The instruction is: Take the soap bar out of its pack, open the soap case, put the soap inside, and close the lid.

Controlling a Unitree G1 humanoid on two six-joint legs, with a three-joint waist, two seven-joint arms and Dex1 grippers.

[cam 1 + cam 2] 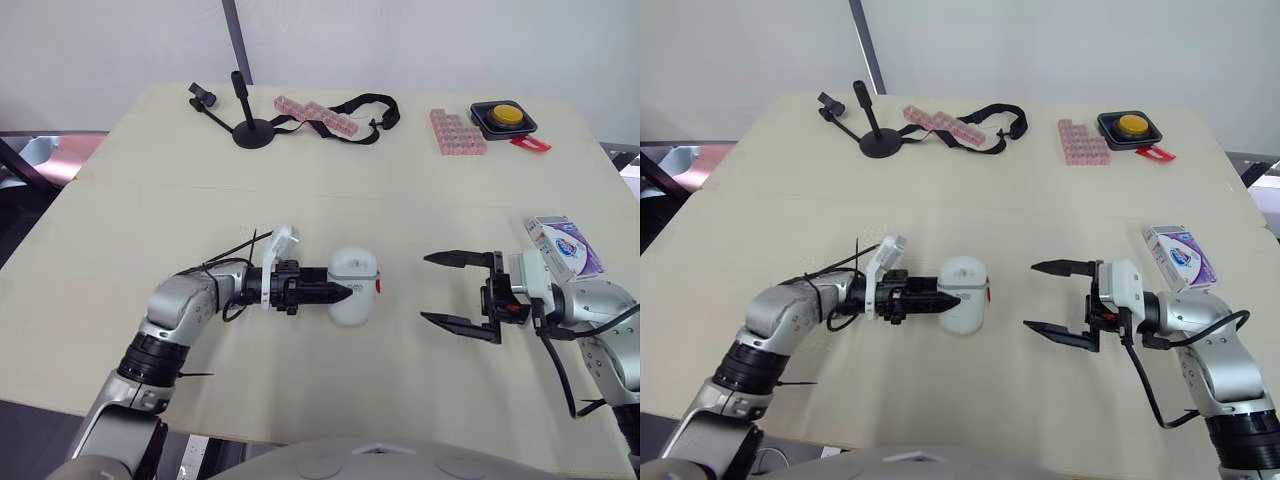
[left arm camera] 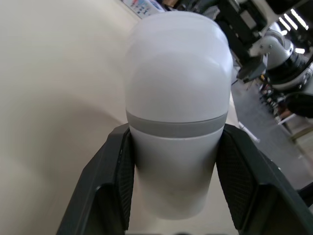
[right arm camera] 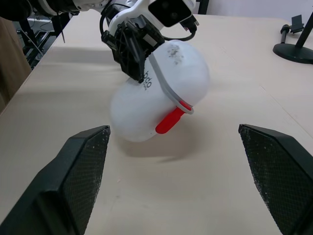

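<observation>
The white soap case point(image 1: 353, 287) with a grey band and a red latch point(image 3: 171, 120) is held lid-closed above the middle of the table, tilted up on one side in the right wrist view. My left gripper point(image 1: 335, 292) is shut on the soap case, its black fingers point(image 2: 113, 183) pressing both sides. To the right of the case my right gripper point(image 1: 442, 291) stands open and empty, pointing at the latch side with a gap between them. The purple and white soap pack point(image 1: 565, 247) lies behind my right wrist, near the table's right edge.
At the back stand a black clip stand point(image 1: 250, 130), a pink block strip point(image 1: 318, 113) with a black strap point(image 1: 368, 104), a pink block plate point(image 1: 457, 132) and a yellow button box point(image 1: 503, 118) beside a red piece point(image 1: 531, 145). The table's front edge point(image 1: 300, 440) is close.
</observation>
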